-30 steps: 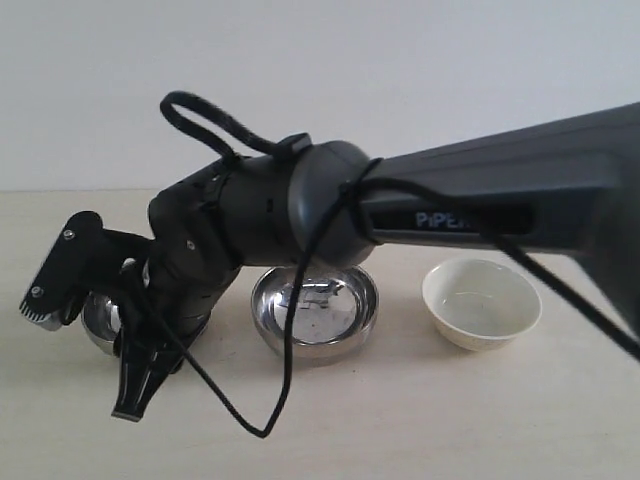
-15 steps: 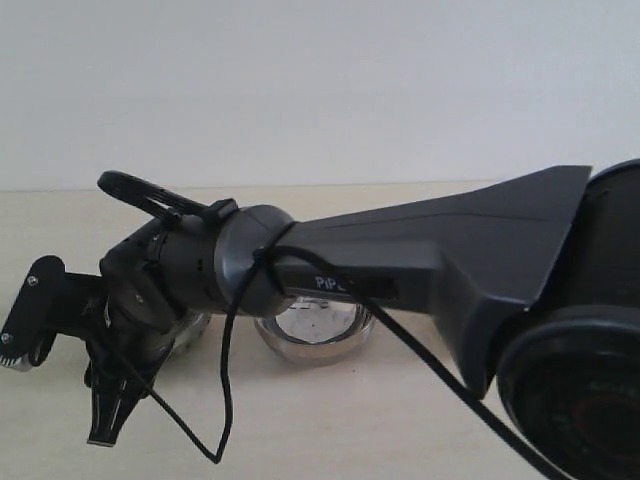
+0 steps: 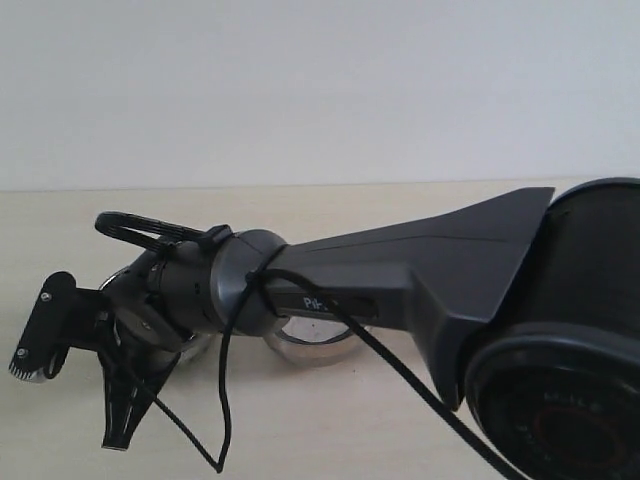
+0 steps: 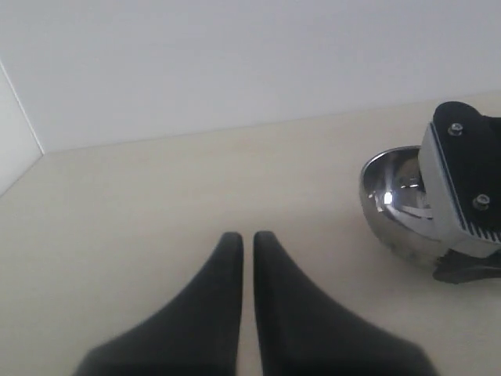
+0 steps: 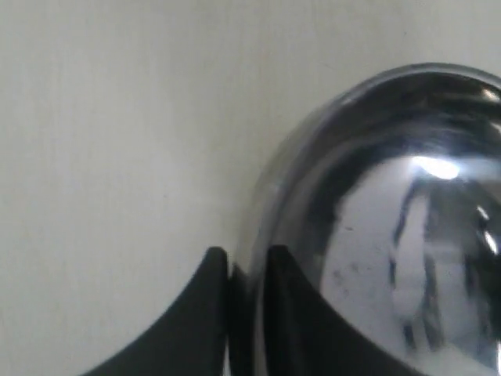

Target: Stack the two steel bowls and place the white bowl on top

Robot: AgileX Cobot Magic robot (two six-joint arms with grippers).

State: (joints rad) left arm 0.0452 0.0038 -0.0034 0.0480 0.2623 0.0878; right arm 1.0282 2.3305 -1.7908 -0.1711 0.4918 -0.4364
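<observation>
My right gripper (image 5: 246, 254) is shut on the rim of one steel bowl (image 5: 391, 235), one finger inside it and one outside. In the exterior view that gripper (image 3: 117, 440) points down at the far left, and only a sliver of its bowl (image 3: 198, 346) shows behind the wrist. The other steel bowl (image 3: 300, 345) sits mid-table, mostly covered by the right arm (image 3: 400, 270). In the left wrist view the held bowl (image 4: 395, 196) leans under the right wrist camera block (image 4: 462, 180). My left gripper (image 4: 246, 235) is shut and holds nothing, well apart from that bowl. The white bowl is hidden.
A loose black cable (image 3: 225, 420) hangs from the right wrist down to the tabletop (image 3: 330, 430). The right arm's big joint housing (image 3: 560, 400) fills the exterior view's lower right. A pale wall (image 4: 235, 63) closes off the table's far edge.
The right arm has swung left and sunk lower across the table, its gripper now at the left bowl. The white bowl, visible a second ago, is now covered by the arm.
</observation>
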